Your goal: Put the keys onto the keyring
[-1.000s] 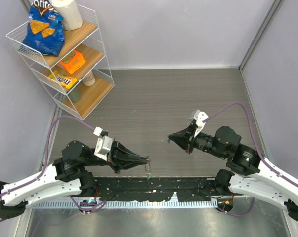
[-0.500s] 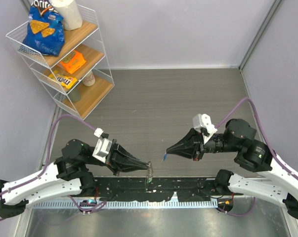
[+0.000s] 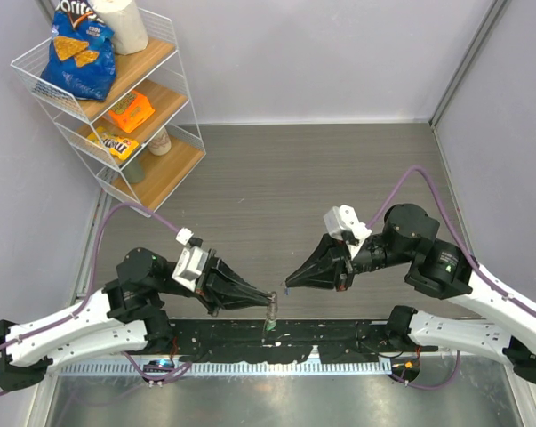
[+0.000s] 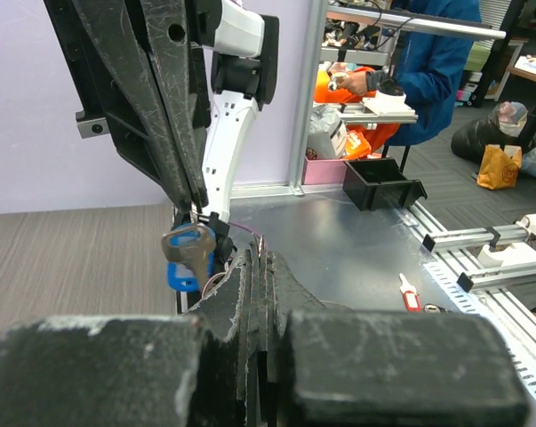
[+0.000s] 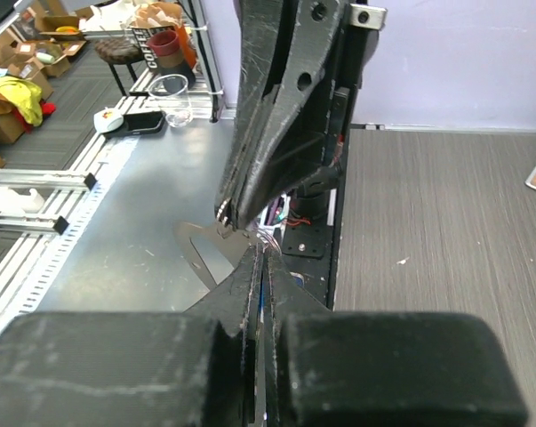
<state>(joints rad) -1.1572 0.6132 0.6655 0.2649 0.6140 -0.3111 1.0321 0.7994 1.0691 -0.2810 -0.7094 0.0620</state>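
My left gripper is shut on the keyring, a thin metal loop at its tip. The green-headed key hangs on it just below, over the black base rail. My right gripper is shut on the blue-headed key, and its tip sits a finger's width up and right of the left tip. In the left wrist view the blue key hangs from the right fingers, just left of my own shut tips. In the right wrist view the left fingers end in the metal ring just above my shut tips.
A white wire shelf with chip bags and snack packs stands at the far left. The black base rail and the metal table edge run along the near side. Grey walls close in the wood-grain table.
My right gripper has swung left and up with the blue key, closing on the left gripper's tip. The left gripper has edged slightly right with the keyring.
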